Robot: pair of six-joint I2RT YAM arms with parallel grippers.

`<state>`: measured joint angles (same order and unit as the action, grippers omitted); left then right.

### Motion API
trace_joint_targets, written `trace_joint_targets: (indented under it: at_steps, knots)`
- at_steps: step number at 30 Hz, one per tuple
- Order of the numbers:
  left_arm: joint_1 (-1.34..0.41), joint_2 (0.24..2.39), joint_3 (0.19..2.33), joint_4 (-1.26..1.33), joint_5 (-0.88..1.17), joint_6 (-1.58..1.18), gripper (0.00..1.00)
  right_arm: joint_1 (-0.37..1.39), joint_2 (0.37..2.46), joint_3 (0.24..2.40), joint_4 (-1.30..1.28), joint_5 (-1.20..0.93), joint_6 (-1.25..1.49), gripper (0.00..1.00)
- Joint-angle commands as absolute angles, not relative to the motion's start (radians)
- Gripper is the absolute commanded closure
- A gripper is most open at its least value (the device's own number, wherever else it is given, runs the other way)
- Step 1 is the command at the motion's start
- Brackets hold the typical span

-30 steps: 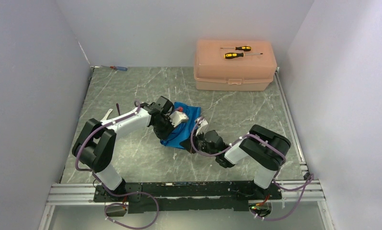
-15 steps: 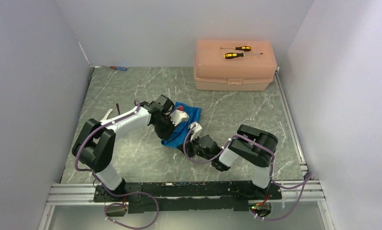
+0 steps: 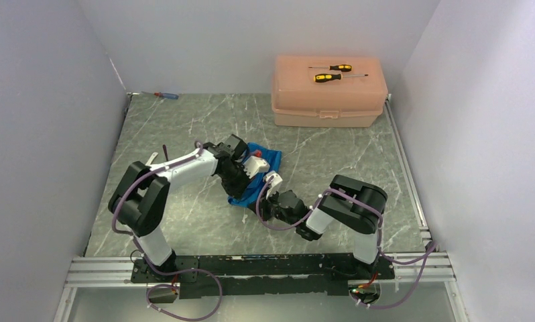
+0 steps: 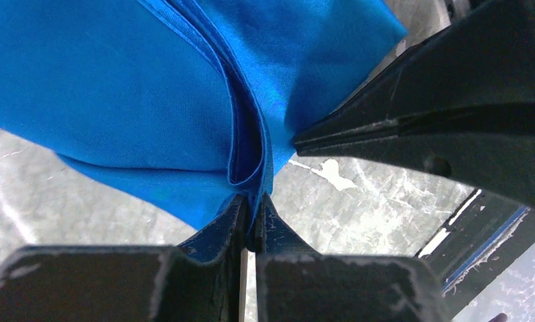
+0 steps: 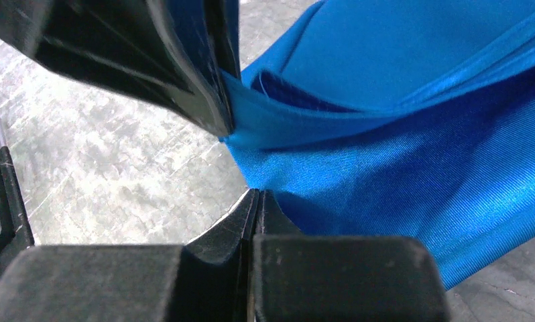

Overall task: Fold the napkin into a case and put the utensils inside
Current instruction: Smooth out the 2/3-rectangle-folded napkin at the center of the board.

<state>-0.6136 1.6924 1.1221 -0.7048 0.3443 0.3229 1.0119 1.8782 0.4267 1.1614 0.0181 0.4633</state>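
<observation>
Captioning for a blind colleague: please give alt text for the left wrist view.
The left claw is shut on a fold of the bright blue soft cloth napkin over the grey marbled table. The right claw, also shut, touches the cloth's edge.

- You find the napkin (image 3: 265,163) lying near the middle of the desk (image 3: 204,121).
- The box (image 3: 328,100) sits at the far right, behind the napkin, with two screwdrivers (image 3: 333,78) on its lid.
- A small screwdriver (image 3: 165,96) lies in the far left corner.
- The fork (image 3: 164,149) and spoon (image 3: 151,159) lie close together, left of the napkin.
</observation>
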Motion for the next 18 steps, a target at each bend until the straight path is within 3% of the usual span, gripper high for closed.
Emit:
trace_joint_targets:
  at_steps: [1, 7, 12, 15, 18]
  knots:
    - [-0.634, 1.742, 1.102, -0.682, 0.377, 0.326, 0.96, 1.017, 1.892, 0.427, 1.176, 0.018, 0.445, 0.99]
    - [-0.634, 1.782, 1.11, -0.675, 0.375, 0.342, 0.96, 1.014, 1.876, 0.401, 1.225, 0.009, 0.45, 0.98]
    - [-0.634, 1.817, 1.092, -0.683, 0.375, 0.356, 0.92, 0.984, 1.726, 0.313, 1.255, 0.005, 0.477, 0.89]
    - [-0.634, 1.82, 1.083, -0.687, 0.384, 0.351, 0.8, 0.95, 1.626, 0.254, 1.266, -0.029, 0.508, 0.86]
    - [-0.634, 1.81, 1.082, -0.691, 0.398, 0.347, 0.58, 0.891, 1.521, 0.215, 1.229, -0.04, 0.535, 0.85]
